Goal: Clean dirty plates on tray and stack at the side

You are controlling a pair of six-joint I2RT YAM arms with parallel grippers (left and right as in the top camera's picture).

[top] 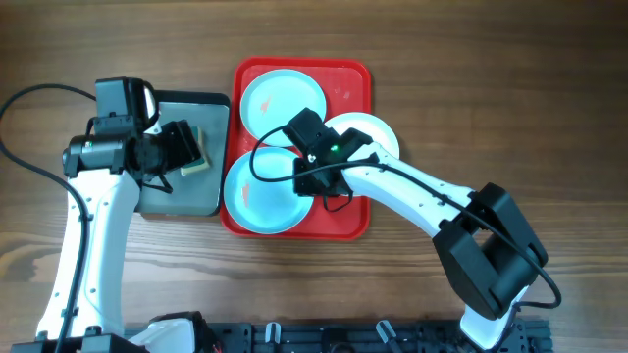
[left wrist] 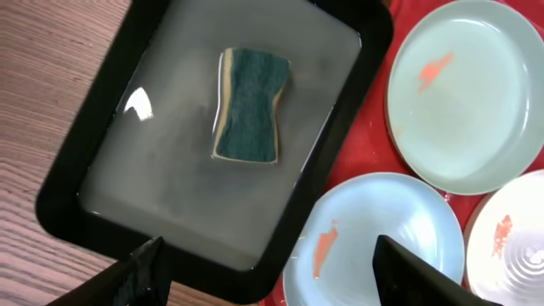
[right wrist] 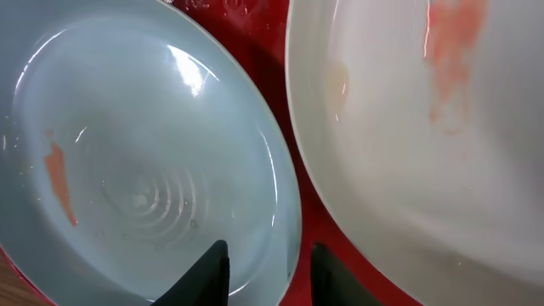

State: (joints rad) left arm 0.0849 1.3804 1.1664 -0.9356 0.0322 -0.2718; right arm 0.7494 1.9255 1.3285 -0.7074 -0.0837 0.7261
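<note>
Three plates lie on the red tray (top: 348, 83), each with a reddish smudge. One light blue plate (top: 275, 98) is at the back, a second light blue plate (top: 257, 196) at the front left, and a white plate (top: 378, 127) on the right. My right gripper (right wrist: 268, 263) is shut on the right rim of the front light blue plate (right wrist: 144, 153), one finger inside the plate and the other over the tray's red floor (right wrist: 280, 127). The white plate (right wrist: 408, 127) lies just beside it. My left gripper (left wrist: 272, 276) hangs open above the dark grey tray, holding nothing.
The dark grey metal tray (top: 182, 196) sits left of the red tray and touches it. It holds shallow water and a yellow-and-green sponge (left wrist: 249, 104). Bare wooden table surrounds both trays. The right arm (top: 422, 196) reaches in from the front right.
</note>
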